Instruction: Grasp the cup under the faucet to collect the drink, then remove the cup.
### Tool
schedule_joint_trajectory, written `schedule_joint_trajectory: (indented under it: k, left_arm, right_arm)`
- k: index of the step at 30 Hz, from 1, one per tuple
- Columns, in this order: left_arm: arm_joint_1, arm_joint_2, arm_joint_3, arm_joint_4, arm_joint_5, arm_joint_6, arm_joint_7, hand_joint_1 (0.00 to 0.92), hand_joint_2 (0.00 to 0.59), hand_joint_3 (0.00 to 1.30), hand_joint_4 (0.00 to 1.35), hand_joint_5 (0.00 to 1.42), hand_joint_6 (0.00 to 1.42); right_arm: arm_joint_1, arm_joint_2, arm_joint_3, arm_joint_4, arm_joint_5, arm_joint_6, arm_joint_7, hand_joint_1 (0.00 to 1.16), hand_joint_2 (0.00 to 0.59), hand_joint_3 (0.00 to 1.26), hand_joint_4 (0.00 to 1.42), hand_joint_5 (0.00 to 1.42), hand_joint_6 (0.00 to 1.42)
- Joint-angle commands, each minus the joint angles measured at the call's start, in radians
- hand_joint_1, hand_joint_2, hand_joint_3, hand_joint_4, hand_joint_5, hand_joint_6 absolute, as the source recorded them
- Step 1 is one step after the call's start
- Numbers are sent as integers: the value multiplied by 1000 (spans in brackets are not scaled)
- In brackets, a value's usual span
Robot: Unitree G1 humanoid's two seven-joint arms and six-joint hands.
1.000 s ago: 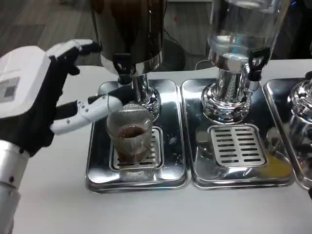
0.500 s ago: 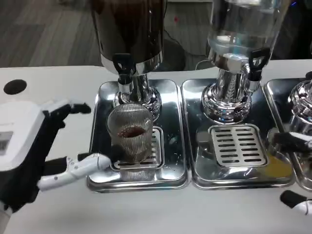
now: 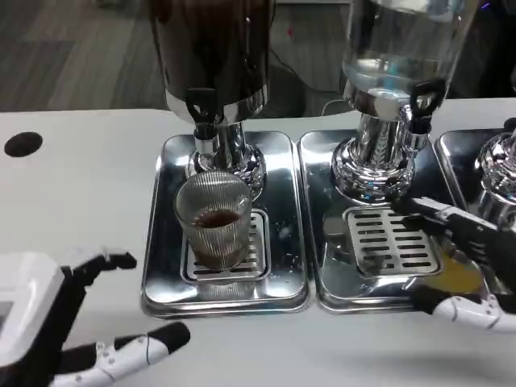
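**Head view: left hand backs off, right hand comes in, cup stays put with drink in it**

The white surface (image 3: 81,201) carries the steel drip trays, and the left tray (image 3: 161,266) sits under the dark dispenser (image 3: 214,48). The clear dispenser (image 3: 399,48) stands over the neighbouring tray (image 3: 326,274).

The left hand (image 3: 48,330) has pulled right away from the faucet (image 3: 201,109): a second ago its fingers reached in beside the cup, and now it lies low at the near left corner, its thumb tip close to the tray's front edge, fingers spread and holding nothing. The right hand (image 3: 463,258) has meanwhile come in from the right edge and hovers over the second tray, fingers apart, also empty.

The ribbed glass cup (image 3: 214,218) has not moved; it stands upright on the grate of the left tray, directly below the faucet, with a shallow layer of dark drink in it.

This reads as collection done and removal not yet begun; which hand takes the cup I cannot tell.
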Motion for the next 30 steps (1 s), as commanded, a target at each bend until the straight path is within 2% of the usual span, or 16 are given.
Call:
schedule_joint_trajectory:
  k: [1,8,13,23,30]
  left_arm:
    - [55,-25,-17,24,31,-38,33,0,41,390,346,416,694]
    - [128,-59,-28,16,66,-73,54,0,48,390,347,421,693]
    - [166,-75,-23,-2,75,-84,57,0,50,391,347,424,693]
    - [220,-99,-17,8,71,-118,88,0,51,408,347,430,693]
    - [259,-106,-7,41,60,-156,125,0,55,418,349,434,693]
  right_arm:
    - [-38,31,25,11,-12,35,13,540,132,149,90,139,99]
    - [-103,97,78,64,-45,64,9,573,132,141,141,192,153]
    - [-155,133,113,73,-105,101,-17,611,121,117,142,195,159]
    - [-184,171,153,-34,-233,221,-102,672,108,117,164,219,139]
    - [-185,195,178,-91,-283,283,-132,676,107,125,165,219,139]
